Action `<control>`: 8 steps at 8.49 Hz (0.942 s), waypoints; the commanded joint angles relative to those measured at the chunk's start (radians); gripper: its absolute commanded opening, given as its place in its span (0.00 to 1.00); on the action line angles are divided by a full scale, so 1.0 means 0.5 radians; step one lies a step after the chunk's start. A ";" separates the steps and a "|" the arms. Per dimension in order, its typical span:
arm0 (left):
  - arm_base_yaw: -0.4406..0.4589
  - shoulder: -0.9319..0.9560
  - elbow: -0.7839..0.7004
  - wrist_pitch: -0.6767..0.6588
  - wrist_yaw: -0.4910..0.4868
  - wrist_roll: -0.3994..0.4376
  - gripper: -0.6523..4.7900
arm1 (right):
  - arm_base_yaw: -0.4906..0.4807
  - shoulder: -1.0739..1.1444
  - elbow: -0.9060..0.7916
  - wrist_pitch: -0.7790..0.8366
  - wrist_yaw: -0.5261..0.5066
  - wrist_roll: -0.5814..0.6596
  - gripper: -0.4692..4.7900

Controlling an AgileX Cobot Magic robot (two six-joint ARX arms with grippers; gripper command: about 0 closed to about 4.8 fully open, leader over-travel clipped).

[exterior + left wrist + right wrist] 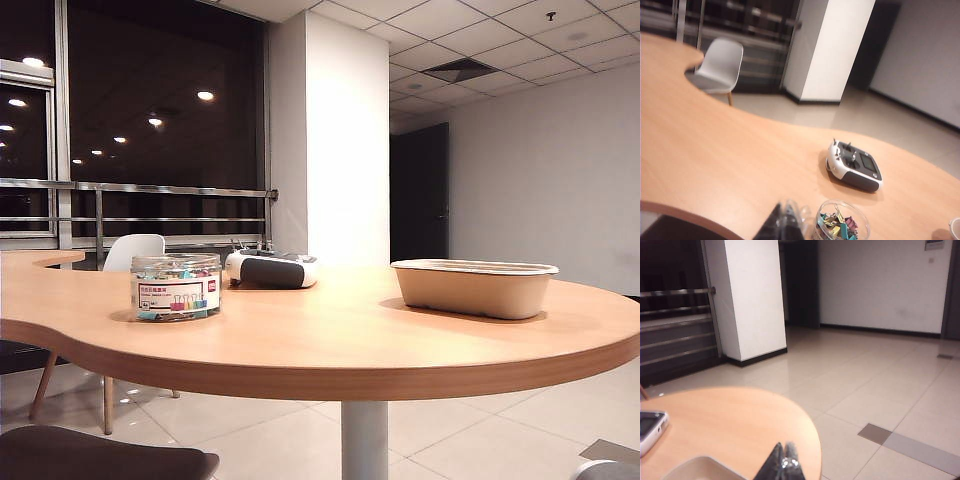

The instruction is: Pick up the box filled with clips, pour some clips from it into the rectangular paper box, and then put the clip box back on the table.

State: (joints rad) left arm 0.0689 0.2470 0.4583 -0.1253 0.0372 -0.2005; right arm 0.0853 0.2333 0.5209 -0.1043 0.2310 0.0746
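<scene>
The box filled with clips is a squat clear tub with a white-and-red label, standing upright on the left of the table. Its top is open, and the multicoloured clips show inside. The rectangular paper box, a beige tray, rests on the right of the table. My left gripper is shut with nothing in it, hovering high above the table, apart from the tub. My right gripper is shut and empty too, held high above the table, away from the paper box. Neither gripper shows in the exterior view.
A white-and-dark-grey device lies between the tub and the tray, further back; it also shows as the device and the device. A white chair stands beyond the table's curved edge. A white pillar rises behind.
</scene>
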 commanded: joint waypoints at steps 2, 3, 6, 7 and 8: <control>-0.008 2.319 1.819 -0.481 0.554 -0.041 0.11 | 0.000 1.852 1.299 0.040 -0.470 -0.098 0.09; -0.138 2.835 2.078 -0.606 0.540 0.023 0.11 | 0.013 2.032 1.299 0.136 -0.468 -0.098 0.09; -0.256 3.059 2.229 -0.835 0.452 0.146 0.20 | 0.013 2.067 1.299 0.143 -0.470 -0.098 0.09; -0.334 3.179 2.246 -0.890 0.419 0.208 0.62 | 0.012 2.068 1.299 0.143 -0.468 -0.098 0.09; -0.366 3.278 2.246 -0.964 0.420 0.205 0.71 | 0.011 2.067 1.299 0.143 -0.469 -0.098 0.09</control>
State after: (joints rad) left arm -0.1143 1.8801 1.5772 -0.5873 0.2501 -0.1013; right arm 0.0887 1.2713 1.1641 -0.0532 -0.0010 0.0280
